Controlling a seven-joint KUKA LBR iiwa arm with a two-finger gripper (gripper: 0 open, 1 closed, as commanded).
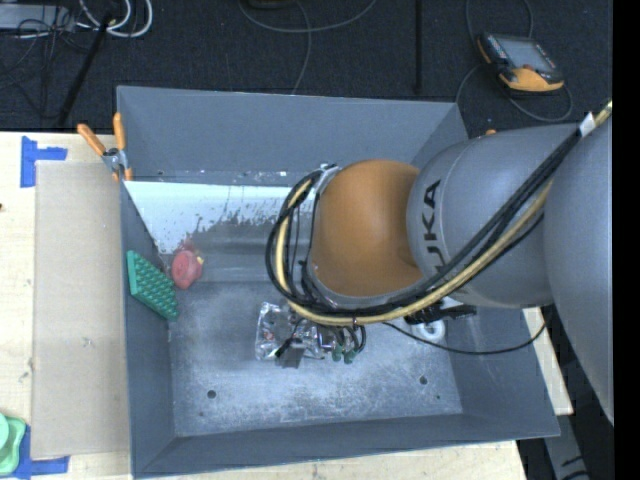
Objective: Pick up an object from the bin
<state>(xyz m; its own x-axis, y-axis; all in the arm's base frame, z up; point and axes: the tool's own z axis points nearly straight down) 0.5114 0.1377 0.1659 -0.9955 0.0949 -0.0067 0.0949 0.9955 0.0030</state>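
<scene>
**Camera view.** The gripper [300, 340] is found low over the floor of the grey bin [400, 393], beneath the arm's orange cover [365, 228]. Whether it is open or closed cannot be told, and nothing is seen held.

A green studded plate [152, 284] and a pink lump [186, 267] are noted just beside one another. Both lie well apart from the gripper, to its left in the view, against the sloped wall.

Risk: an empty closure on bare floor is judged likely, since no object is made out beneath the gripper. The plate, leaned at the wall, may slide if nudged.

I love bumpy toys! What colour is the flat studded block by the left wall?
Green: the flat studded block, camera view.
</scene>
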